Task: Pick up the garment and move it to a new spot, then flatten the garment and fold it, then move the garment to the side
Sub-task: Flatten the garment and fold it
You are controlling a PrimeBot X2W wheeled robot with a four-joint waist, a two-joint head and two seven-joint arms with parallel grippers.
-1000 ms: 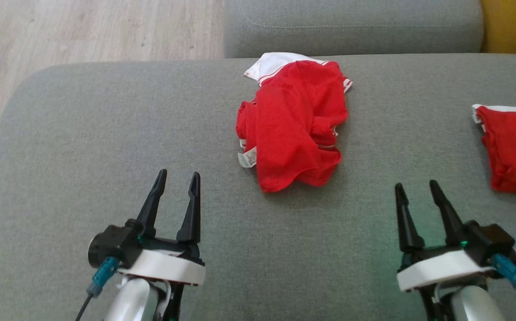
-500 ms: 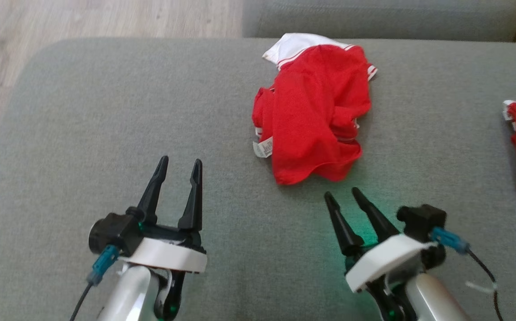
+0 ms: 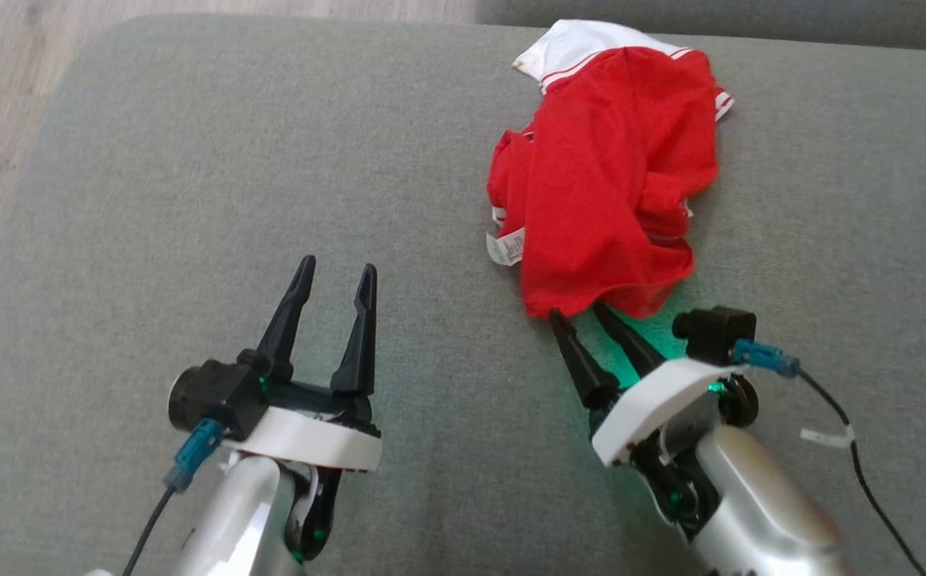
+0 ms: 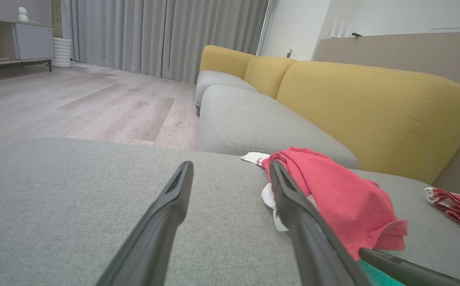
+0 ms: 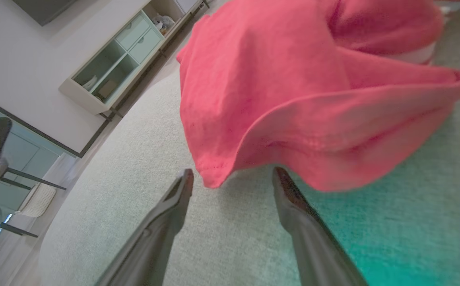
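Lying crumpled: garment, tag print unreadable.

Left gripper is hovering near left, fingers parted and pointing straight toward the far side. Right gripper is hovering near right, pale forearm slanting leftward, fingers parted, tips pointing far-left.

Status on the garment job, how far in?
Done: nothing yet; the red garment lies crumpled on the grey cushion. In hand: the right gripper is open with its fingers at the garment's near hem, not closed on it. The left gripper is open, apart from it. Left: grasp, move, flatten, fold, set aside.
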